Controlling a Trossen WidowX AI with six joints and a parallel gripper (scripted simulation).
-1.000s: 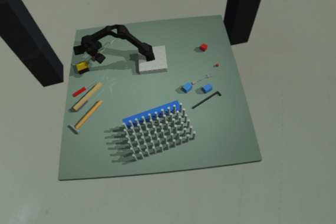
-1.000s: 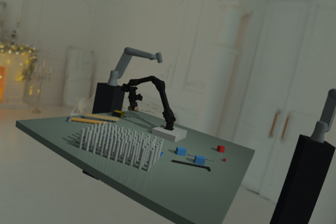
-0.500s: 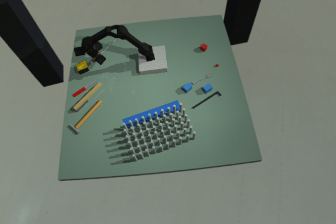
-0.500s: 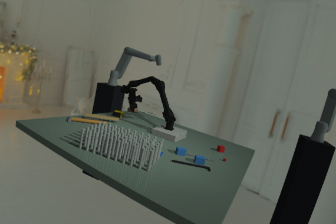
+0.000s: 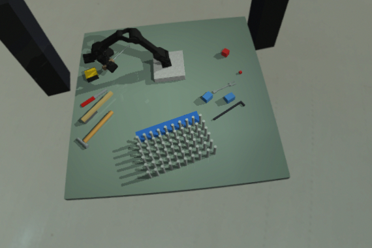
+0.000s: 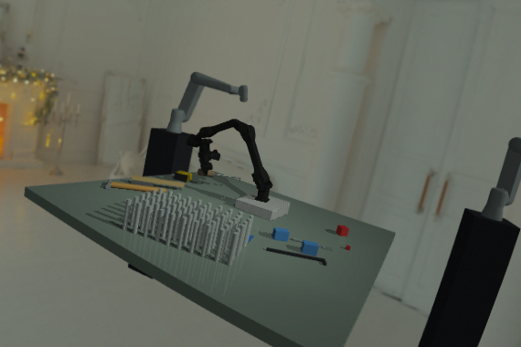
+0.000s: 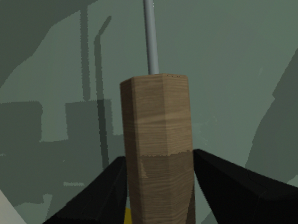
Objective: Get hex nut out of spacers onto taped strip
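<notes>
My gripper (image 5: 108,65) (image 6: 206,169) (image 7: 158,159) is shut on the wooden handle (image 7: 158,163) of a pick tool. Its thin metal rod (image 7: 149,16) (image 5: 120,53) points away from the fingers. The tool hangs low over the back left of the table, near a yellow block (image 5: 91,73) (image 6: 183,175). The field of standing grey spacers (image 5: 176,146) (image 6: 187,226) is at the table's front. The blue taped strip (image 5: 168,122) lies along the side of the field that faces the arm. The nut is hidden among the spacers.
A red-handled screwdriver (image 5: 88,101), a wooden dowel (image 5: 97,106) and a hammer (image 5: 96,128) lie on the left. Two blue cubes (image 5: 207,96) (image 5: 229,97), a small fork tool (image 5: 223,87), a black hex key (image 5: 228,110), a red cube (image 5: 225,52) and a red ball (image 5: 240,72) lie on the right. The arm stands on a white base (image 5: 173,70).
</notes>
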